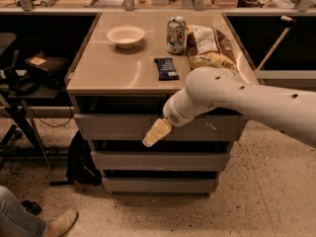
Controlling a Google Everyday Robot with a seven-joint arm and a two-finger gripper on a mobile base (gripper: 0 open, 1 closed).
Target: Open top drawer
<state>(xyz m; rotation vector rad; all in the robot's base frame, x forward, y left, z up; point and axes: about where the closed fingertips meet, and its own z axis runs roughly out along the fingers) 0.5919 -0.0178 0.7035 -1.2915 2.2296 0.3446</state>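
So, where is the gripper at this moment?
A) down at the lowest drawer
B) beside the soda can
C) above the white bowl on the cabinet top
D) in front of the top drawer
D: the gripper hangs in front of the top drawer, near its lower edge and a little left of its middle, below the cabinet top.

Found the top drawer (108,127), a wide grey handleless front with small white scuffs toward its right end, closed and level across the middle of the frame, with the gripper (153,136) overlapping its lower edge near centre.
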